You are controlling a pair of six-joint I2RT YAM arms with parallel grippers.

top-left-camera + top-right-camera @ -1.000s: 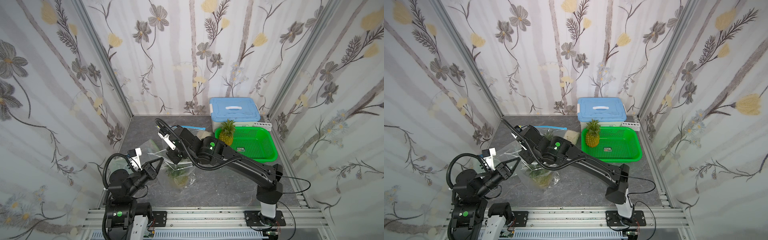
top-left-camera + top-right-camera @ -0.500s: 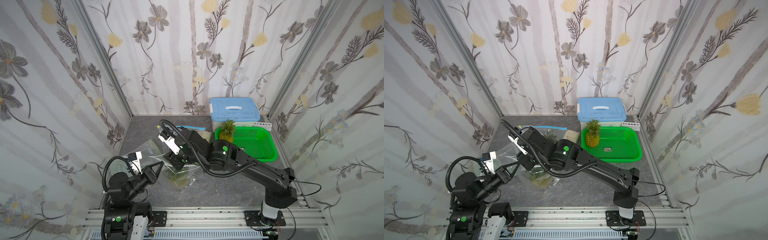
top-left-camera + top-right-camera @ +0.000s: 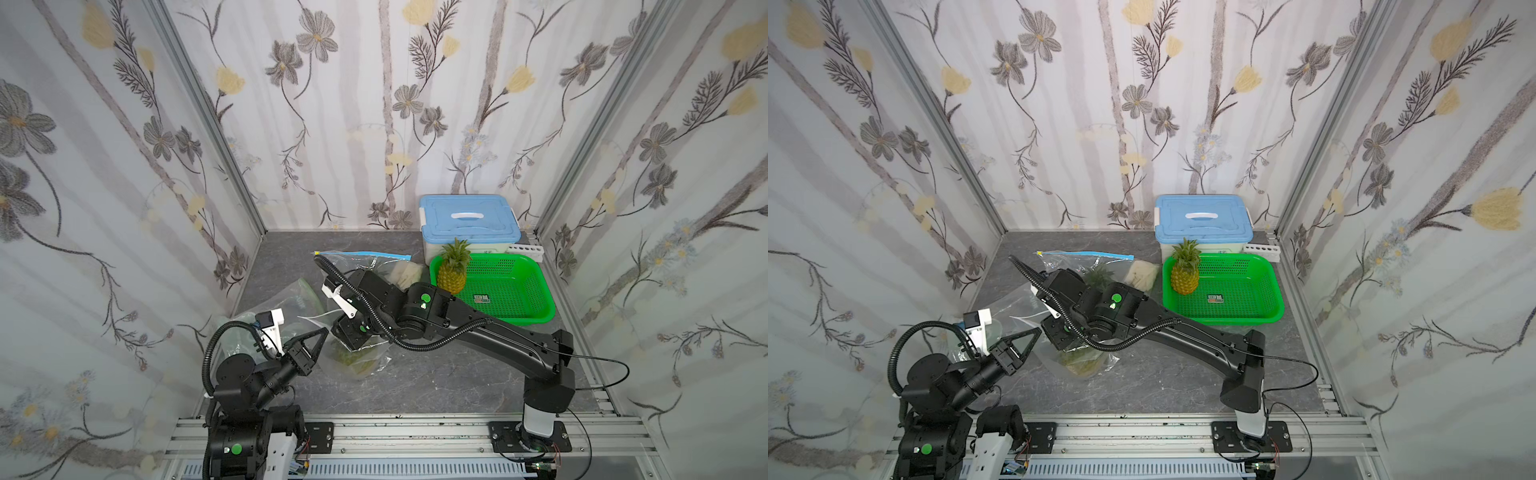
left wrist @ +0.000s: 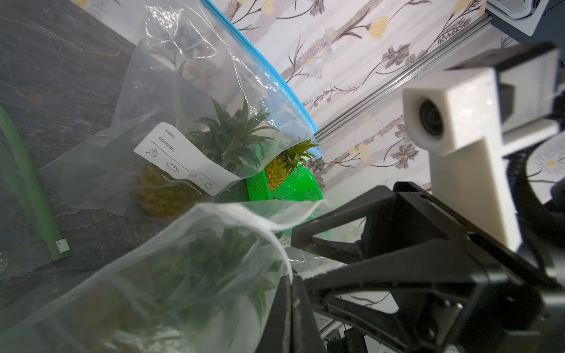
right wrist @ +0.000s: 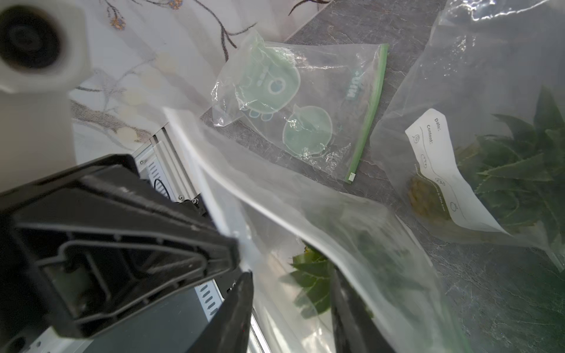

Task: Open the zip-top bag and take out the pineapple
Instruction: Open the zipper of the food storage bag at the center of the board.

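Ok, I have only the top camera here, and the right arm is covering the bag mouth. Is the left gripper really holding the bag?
Observer: Yes. In the left wrist view the left gripper is shut on the clear rim of the zip-top bag.
Operator: Good. And the right gripper, is it closed on something?
Observer: No. The right wrist view shows the right gripper with its jaws apart beside that rim, and the green leaves of the pineapple sit between them.
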